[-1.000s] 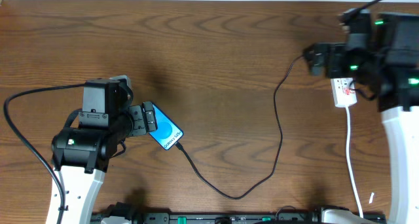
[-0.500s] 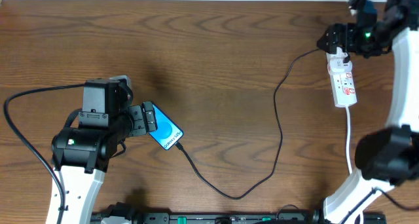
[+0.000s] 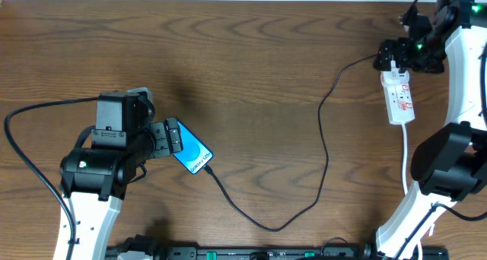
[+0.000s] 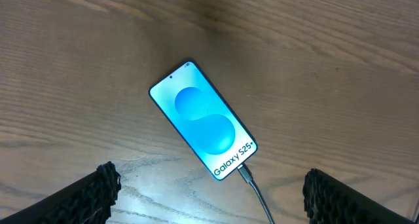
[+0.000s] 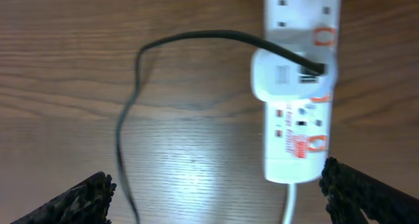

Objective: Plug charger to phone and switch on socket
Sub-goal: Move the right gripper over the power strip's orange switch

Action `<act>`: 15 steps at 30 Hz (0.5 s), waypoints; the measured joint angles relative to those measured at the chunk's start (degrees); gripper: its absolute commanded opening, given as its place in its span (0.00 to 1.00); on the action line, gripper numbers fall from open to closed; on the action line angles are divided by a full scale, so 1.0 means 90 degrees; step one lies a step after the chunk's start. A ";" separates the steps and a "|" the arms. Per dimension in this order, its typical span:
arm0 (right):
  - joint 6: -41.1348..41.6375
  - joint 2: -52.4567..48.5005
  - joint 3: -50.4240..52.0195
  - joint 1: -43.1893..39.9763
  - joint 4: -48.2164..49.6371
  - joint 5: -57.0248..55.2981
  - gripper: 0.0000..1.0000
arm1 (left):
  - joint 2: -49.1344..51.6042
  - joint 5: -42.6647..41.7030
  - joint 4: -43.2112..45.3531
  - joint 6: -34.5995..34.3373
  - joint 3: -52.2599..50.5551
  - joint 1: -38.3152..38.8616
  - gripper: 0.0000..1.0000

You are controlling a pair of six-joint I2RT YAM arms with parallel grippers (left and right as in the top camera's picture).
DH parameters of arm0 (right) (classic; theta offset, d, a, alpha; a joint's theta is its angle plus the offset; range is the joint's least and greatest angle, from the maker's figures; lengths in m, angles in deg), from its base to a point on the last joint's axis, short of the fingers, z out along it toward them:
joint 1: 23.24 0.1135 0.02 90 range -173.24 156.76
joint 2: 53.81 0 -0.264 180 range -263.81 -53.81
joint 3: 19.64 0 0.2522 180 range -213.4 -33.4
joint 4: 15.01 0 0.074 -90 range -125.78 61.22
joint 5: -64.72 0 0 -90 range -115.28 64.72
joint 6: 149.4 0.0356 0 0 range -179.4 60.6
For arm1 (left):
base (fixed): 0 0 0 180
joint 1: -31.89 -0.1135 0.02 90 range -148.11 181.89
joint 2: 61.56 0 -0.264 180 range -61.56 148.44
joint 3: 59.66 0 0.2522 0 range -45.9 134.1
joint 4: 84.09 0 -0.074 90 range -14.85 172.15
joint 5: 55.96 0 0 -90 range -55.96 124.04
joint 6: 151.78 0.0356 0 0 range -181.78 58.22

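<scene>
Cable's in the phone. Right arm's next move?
Probably bring the open right gripper down onto a red switch on the socket and press. The cable sits in the phone and in the white adapter on the socket, so only switching on seems left. Which red mark is the switch is unclear.

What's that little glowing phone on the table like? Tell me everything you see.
The phone is a slim black-edged rectangle, lying flat and screen-up on the wooden table, turned diagonally. Its lit blue screen shows lighter rounded blobs and dark "Galaxy S25+" text. The thin black charger is plugged into its lower end.
</scene>
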 measured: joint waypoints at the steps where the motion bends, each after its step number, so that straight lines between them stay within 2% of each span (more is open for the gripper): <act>1: 0.0002 -0.0015 0.0000 -0.0019 0.0019 -0.0036 0.99 | 0.0000 0.0002 0.0000 0.0000 0.0000 0.0000 0.92; 8: 0.0000 -0.0236 0.0056 -0.0379 0.0359 -0.0243 0.99 | 0.0000 0.0002 0.0000 0.0000 0.0000 0.0000 0.92; 15: 0.0000 -0.0238 0.0597 -0.0814 0.0784 -0.0267 0.99 | 0.0000 0.0000 0.0000 0.0000 0.0000 0.0000 0.91</act>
